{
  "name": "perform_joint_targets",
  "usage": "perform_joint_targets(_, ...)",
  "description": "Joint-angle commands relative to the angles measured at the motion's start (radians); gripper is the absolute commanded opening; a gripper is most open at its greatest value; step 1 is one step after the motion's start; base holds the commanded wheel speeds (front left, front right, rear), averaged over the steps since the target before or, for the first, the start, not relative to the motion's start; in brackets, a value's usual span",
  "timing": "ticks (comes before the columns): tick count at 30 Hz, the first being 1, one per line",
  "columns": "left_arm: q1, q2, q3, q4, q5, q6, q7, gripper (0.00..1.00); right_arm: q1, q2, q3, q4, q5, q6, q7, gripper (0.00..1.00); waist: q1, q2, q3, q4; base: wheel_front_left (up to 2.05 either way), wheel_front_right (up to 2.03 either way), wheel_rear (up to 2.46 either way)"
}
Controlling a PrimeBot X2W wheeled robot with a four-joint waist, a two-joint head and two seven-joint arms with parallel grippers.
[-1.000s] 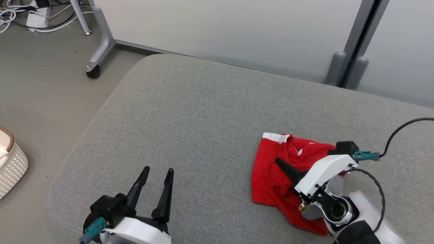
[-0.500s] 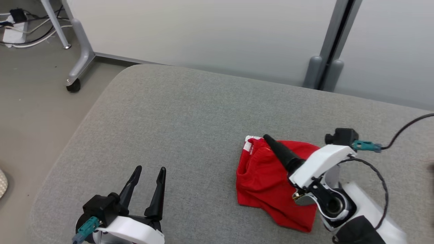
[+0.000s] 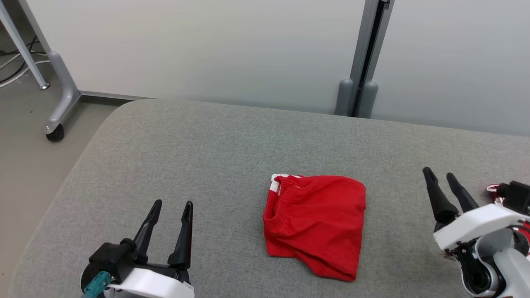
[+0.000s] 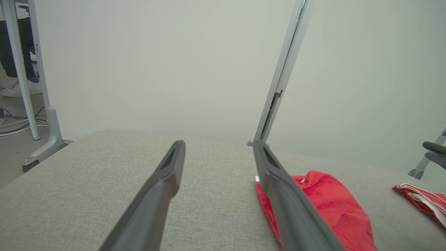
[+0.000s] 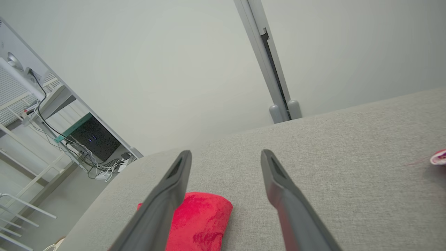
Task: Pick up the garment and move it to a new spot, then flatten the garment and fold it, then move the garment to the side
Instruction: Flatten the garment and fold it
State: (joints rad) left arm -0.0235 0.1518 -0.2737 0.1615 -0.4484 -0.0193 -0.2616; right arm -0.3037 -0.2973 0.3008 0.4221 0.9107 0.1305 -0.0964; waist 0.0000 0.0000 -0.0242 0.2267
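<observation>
Grippers low at the near edge of the grey padded surface [image 3: 207, 145]: left gripper [image 3: 173, 203] by the near left corner, fingers spread apart and holding nothing, right gripper [image 3: 438, 174] over at the right edge, fingers likewise parted and empty. Between them, well apart from both, lies the red garment [image 3: 316, 223] – a folded, roughly square bundle resting on the surface, somewhat nearer the near edge than the far one, its elastic waistband with white trim showing at the far left corner. Just beside the right gripper, at the right edge, a scrap of red-and-white cloth [image 3: 495, 190] peeks in. Beyond the far edge stands a pale partition with a grey post [image 3: 360, 82] – and off the far left corner, a table leg on a caster [image 3: 54, 132].
</observation>
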Motion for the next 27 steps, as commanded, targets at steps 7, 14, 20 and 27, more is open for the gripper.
perform_joint_targets(7,0.033,-0.001,0.036,-0.027,0.037,0.003,-0.004,1.00,0.150,0.063,-0.157,-0.079,-0.180,0.001,-0.110,1.00,0.0000,0.0000,-0.002,-0.032,0.00,0.00,0.00)
perform_joint_targets(14,0.064,-0.016,0.089,-0.064,0.090,-0.014,-0.005,1.00,0.257,0.118,-0.245,-0.176,-0.384,0.001,-0.157,1.00,0.0000,0.0000,-0.004,-0.089,0.00,0.00,0.00)
perform_joint_targets(20,0.077,-0.031,0.121,-0.041,0.125,-0.026,-0.005,1.00,0.291,0.160,-0.262,-0.201,-0.541,0.001,-0.170,1.00,0.0000,0.0000,0.000,-0.119,0.00,0.00,0.00)
perform_joint_targets(27,0.088,-0.058,0.180,-0.014,0.176,-0.051,-0.004,1.00,0.304,0.201,-0.270,-0.243,-0.632,0.001,-0.170,1.00,0.0000,0.0000,-0.005,-0.147,0.00,0.00,0.00)
